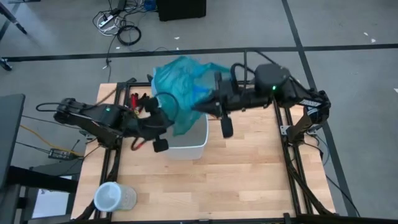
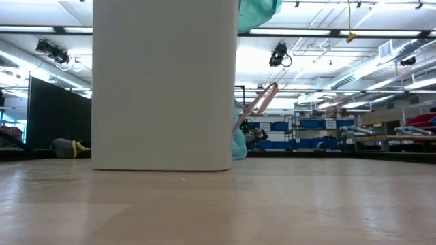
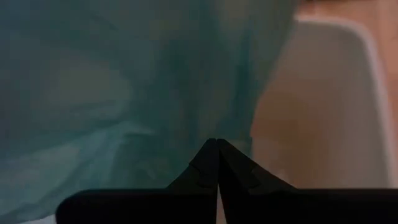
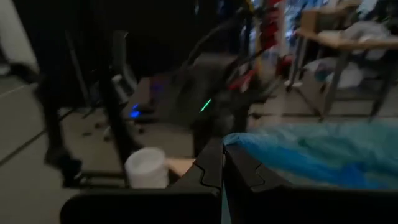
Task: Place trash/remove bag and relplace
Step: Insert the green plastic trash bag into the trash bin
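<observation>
The bag (image 1: 180, 87), thin crinkly blue plastic, is bunched above the far side of the white bin (image 1: 198, 144). Part of it hangs into the bin. In the low view one piece of the bag (image 2: 259, 11) shows above the bin (image 2: 163, 82) and another lies behind its foot. My left gripper (image 1: 172, 118) is shut at the bag's near-left side, over the bin's mouth. My right gripper (image 1: 200, 107) is shut at the bag's right edge. No trash shows. My left gripper is shut with the bag's film (image 3: 205, 127) right at its fingertips, coming from the table's left and slanting down; the film hides how many layers are held. The bag hangs slack in front of it, beside the bin's inner wall (image 3: 323, 112). My right gripper pinches the bag's edge (image 4: 239, 142) at its fingertips, coming level from the table's right. A sliver of film shows between the fingers. The bag spreads away from the hold, lifted above the bin.
A round clear container with a white lid (image 1: 112, 196) stands near the table's front left corner. Black-and-yellow gloves (image 1: 133, 99) lie at the far left by the left arm. Bare wood lies to the right of and in front of the bin.
</observation>
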Tool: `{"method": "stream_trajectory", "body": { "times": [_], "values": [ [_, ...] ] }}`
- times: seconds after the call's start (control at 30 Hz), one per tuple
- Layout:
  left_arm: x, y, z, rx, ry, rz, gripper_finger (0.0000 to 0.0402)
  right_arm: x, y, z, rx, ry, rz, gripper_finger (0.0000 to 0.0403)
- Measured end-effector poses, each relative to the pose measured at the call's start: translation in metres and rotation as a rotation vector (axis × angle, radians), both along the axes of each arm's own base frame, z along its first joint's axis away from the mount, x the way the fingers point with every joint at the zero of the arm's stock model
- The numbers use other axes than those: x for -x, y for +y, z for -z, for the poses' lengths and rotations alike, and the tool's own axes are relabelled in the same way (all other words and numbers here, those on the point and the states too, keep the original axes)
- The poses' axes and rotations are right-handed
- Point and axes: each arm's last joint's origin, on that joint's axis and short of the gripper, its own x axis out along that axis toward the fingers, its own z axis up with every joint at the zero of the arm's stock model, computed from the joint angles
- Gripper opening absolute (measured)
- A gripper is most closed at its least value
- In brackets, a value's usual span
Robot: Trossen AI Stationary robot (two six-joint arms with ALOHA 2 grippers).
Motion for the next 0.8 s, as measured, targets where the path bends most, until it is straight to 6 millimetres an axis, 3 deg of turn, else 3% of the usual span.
{"method": "stream_trajectory", "body": {
  "times": [0.13, 0.33, 0.53, 0.67, 0.8],
  "values": [
    [0.021, 0.002, -0.025, 0.046, -0.097, 0.024, 0.0009, 0.002, 0.017, 0.006, -0.003, 0.059, -0.055, 0.0000],
    [0.072, 0.017, -0.069, 0.059, -0.242, 0.015, 0.0009, 0.012, 0.042, 0.017, -0.024, 0.200, -0.184, 0.0000],
    [0.118, 0.040, -0.099, -0.128, -0.364, -0.145, 0.0009, 0.027, 0.054, 0.030, -0.090, 0.383, -0.223, 0.0000],
    [0.132, 0.055, -0.109, -0.327, -0.383, -0.361, 0.0009, 0.030, 0.062, 0.032, -0.107, 0.415, -0.256, 0.0000],
    [0.129, 0.062, -0.110, -0.353, -0.375, -0.424, 0.0009, 0.032, 0.065, 0.033, -0.139, 0.439, -0.326, 0.0000]
  ]
}}
